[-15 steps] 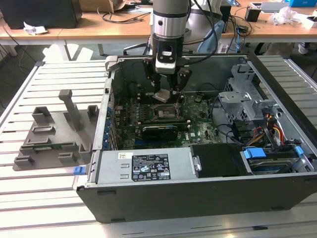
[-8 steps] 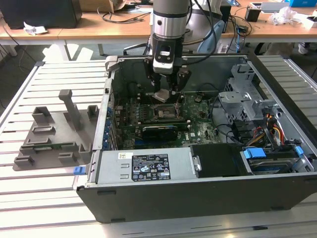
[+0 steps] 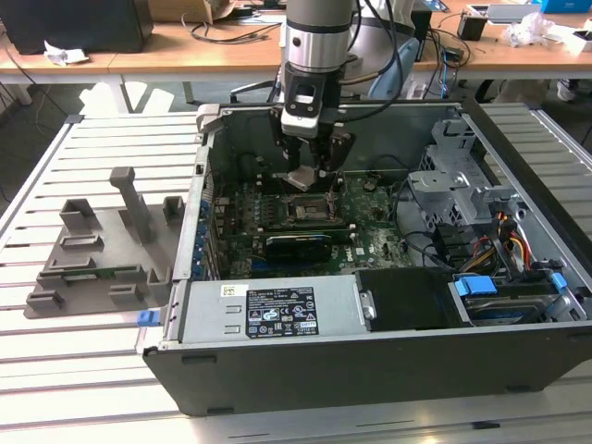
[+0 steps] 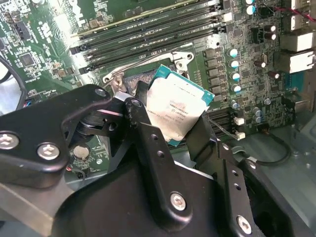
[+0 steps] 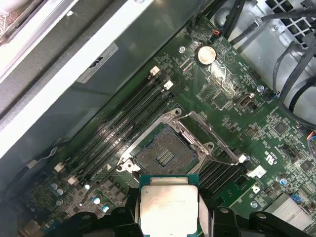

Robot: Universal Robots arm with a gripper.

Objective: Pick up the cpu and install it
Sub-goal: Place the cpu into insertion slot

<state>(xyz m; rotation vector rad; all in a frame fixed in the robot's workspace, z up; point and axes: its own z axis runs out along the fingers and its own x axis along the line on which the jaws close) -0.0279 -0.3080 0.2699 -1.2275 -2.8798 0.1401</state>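
The cpu [image 3: 302, 178], a flat square chip with a silver top plate and a greenish rim, hangs tilted between my gripper's [image 3: 304, 170] black fingers. It hovers a little above the open motherboard socket [image 3: 305, 209] inside the computer case. In the second wrist view the cpu [image 4: 175, 108] sits between the two fingers [image 4: 144, 116], with my gripper [image 4: 173, 126] shut on its edges. In the first wrist view the cpu [image 5: 169, 207] is beside the empty socket [image 5: 165, 154], whose metal frame is flipped open, and my gripper [image 5: 169, 219] clamps it.
The open case [image 3: 518, 370] lies on a slatted table. A power supply [image 3: 268, 310] fills its front, with a drive cage [image 3: 453, 185] and coloured cables [image 3: 509, 236] on the exterior view's right. A grey holder tray [image 3: 102, 250] stands outside on the exterior view's left. Memory slots [image 5: 123, 128] flank the socket.
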